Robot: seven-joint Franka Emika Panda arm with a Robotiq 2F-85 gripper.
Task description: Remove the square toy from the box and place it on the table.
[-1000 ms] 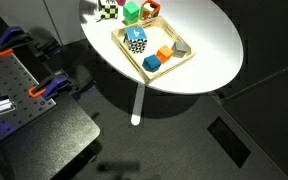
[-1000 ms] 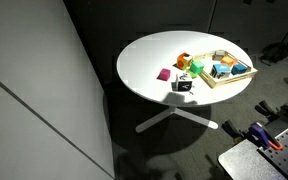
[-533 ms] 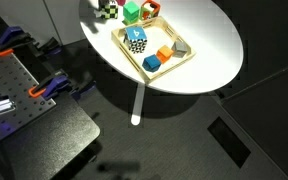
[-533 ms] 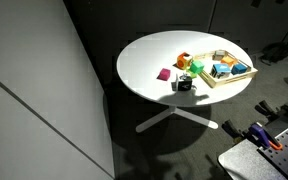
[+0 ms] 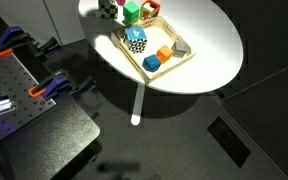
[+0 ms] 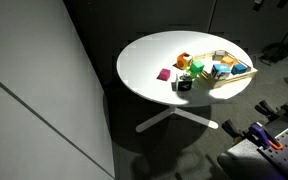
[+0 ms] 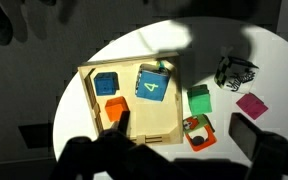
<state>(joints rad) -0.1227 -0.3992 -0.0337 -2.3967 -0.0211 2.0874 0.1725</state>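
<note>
The square toy, a black-and-white checkered cube, sits in the far corner of the box, a shallow light-wood tray on the round white table. In the wrist view the toy shows a blue top face with a "4" and lies inside the box. My gripper is open and empty. Its dark fingers hang high above the table, over the box's edge and the red-orange frame. The gripper shows at the top right edge of the second exterior view. The box also shows in an exterior view.
In the box lie a plain blue cube, an orange block and a grey piece. Beside it stand a green block, a pink tile and a black-and-white toy. A dark perforated bench stands nearby.
A shadow has spread over the far edge of the table and over the box. None of the toys has moved.
</note>
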